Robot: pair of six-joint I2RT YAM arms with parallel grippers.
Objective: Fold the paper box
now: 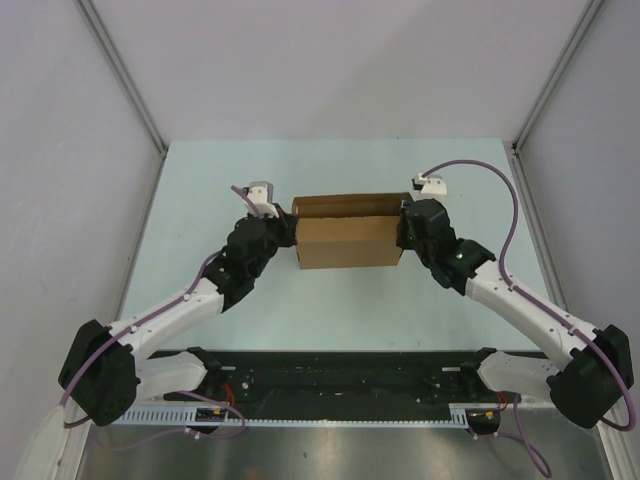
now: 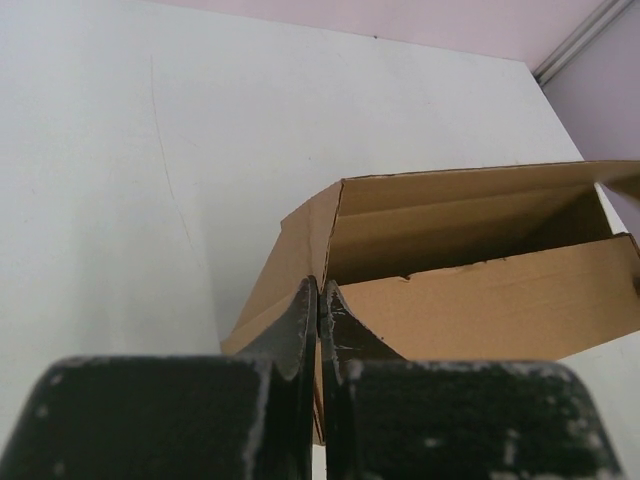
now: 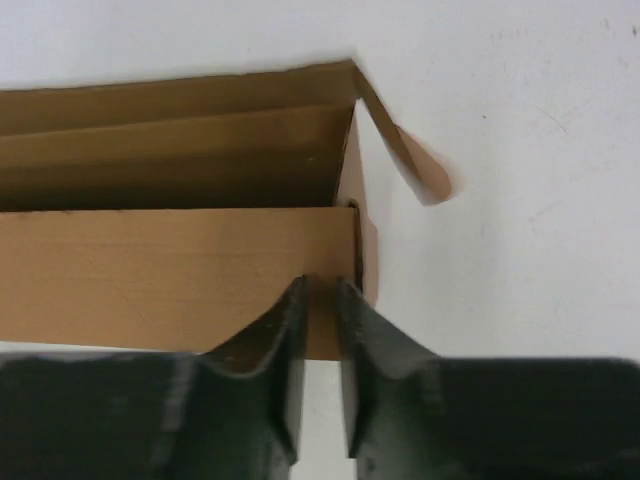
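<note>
The paper box [image 1: 348, 245] is plain brown cardboard. It stands in the middle of the table with its top open and its long front panel [image 3: 150, 270] facing me. My left gripper [image 1: 290, 232] is at the box's left end. In the left wrist view it [image 2: 320, 290] is shut, its tips pressed together at the corner where the slanted side flap [image 2: 285, 270] meets the front panel [image 2: 500, 300]. My right gripper [image 1: 403, 232] is at the right end. There it [image 3: 322, 285] shows a narrow gap, its fingertips touching the front panel near the right corner. A small end flap [image 3: 415, 165] sticks outward.
The pale green table [image 1: 330, 310] lies bare around the box. Grey walls with metal frame rails [image 1: 130, 90] close in the back and both sides. The arms' black base rail [image 1: 340, 375] runs along the near edge.
</note>
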